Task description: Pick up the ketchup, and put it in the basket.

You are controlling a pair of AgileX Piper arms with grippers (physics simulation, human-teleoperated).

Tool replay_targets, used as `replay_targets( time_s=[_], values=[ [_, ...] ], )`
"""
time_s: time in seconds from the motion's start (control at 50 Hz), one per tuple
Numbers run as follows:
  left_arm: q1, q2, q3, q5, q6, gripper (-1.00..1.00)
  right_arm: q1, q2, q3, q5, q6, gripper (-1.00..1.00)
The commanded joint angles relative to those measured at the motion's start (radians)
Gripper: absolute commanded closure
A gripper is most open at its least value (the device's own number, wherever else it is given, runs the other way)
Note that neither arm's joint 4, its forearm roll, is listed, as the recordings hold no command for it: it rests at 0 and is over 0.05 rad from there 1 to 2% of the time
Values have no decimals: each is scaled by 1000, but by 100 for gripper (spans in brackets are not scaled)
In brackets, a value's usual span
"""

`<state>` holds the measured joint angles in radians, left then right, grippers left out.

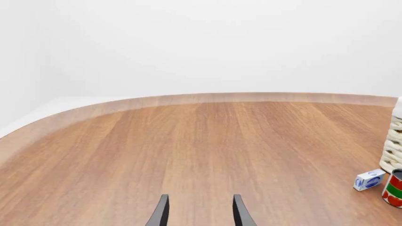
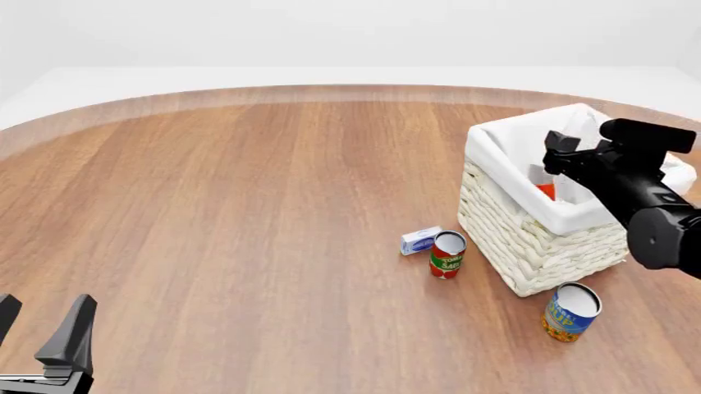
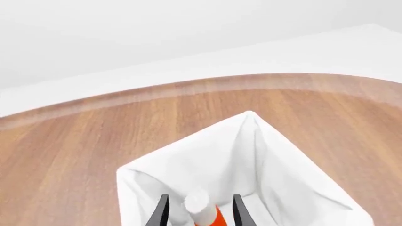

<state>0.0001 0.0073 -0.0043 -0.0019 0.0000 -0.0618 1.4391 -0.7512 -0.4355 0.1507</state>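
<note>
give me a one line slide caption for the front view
Right gripper over the basket with the ketchup inside; left gripper idle near the table's edge.

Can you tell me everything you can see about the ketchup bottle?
The ketchup is a small red bottle with a white cap; only its cap and upper part show. It sits upright between the right gripper's two dark fingers, over the open basket, whose white cloth liner surrounds it. In the front view only a sliver of red peeks out beside the arm. Its label is hidden, and I can't tell whether it touches the liner.
</note>
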Motion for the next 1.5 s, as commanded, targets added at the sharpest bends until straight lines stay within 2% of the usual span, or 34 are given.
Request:
replay_targets(
  time_s=[0.02,0.3,0.88,1.04,1.28,1.5],
  values=[
    [0,0,0,0,0,-100,2,4,-4,-2,9,-100],
    [0,0,0,0,0,-100,15,-4,6,-18,28,-100],
    [0,0,0,0,0,-100,110,-71,43,-71,66,-100],
    [0,0,0,0,0,-100,159,-98,55,-95,81,-100],
    [0,0,0,0,0,-100,251,-167,102,-152,70,-100],
    [0,0,0,0,0,-100,295,-179,113,-172,62,-100]
  ],
)
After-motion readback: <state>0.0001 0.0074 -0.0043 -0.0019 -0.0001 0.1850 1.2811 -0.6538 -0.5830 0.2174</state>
